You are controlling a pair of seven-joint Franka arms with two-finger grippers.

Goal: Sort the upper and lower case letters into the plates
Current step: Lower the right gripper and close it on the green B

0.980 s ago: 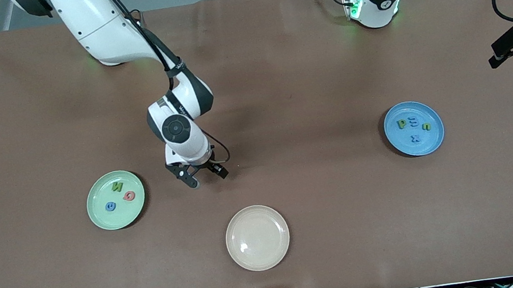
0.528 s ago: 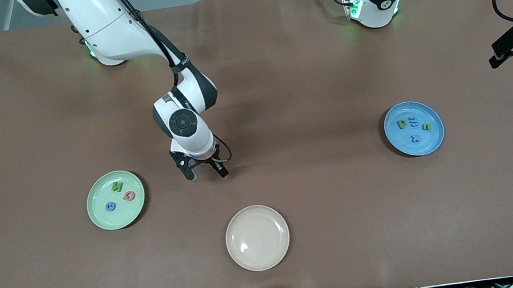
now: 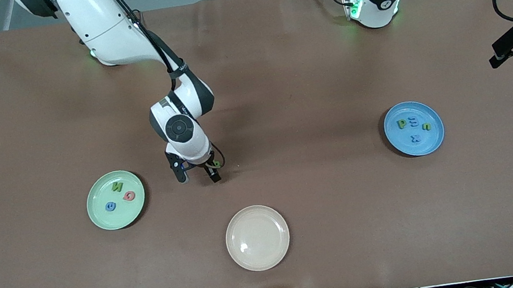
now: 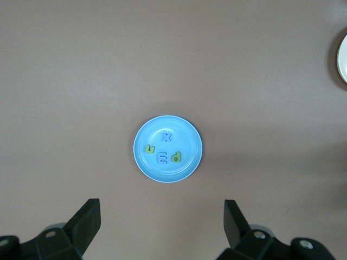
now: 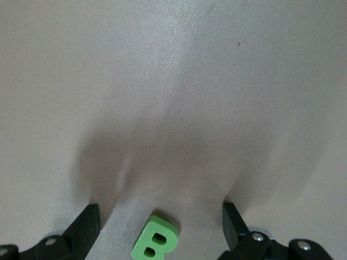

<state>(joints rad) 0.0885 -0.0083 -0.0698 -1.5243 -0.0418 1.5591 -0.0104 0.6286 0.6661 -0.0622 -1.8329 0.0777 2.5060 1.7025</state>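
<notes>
Three plates: mint plate (image 3: 115, 199) toward the right arm's end, blue plate (image 3: 413, 128) toward the left arm's end; both hold letters; the cream plate is empty.
Loose letter: green B (image 5: 155, 244) on the surface, between the fingers.
Right hand (image 3: 197, 172): released, low over B.
Left hand (image 4: 162, 225): released, waiting high over the blue plate.
Risk: off-centre closing could push B aside.

High front camera facing the bases—left wrist high over the blue plate (image 4: 168, 149), shared—right wrist seemingly tabletop-close.
</notes>
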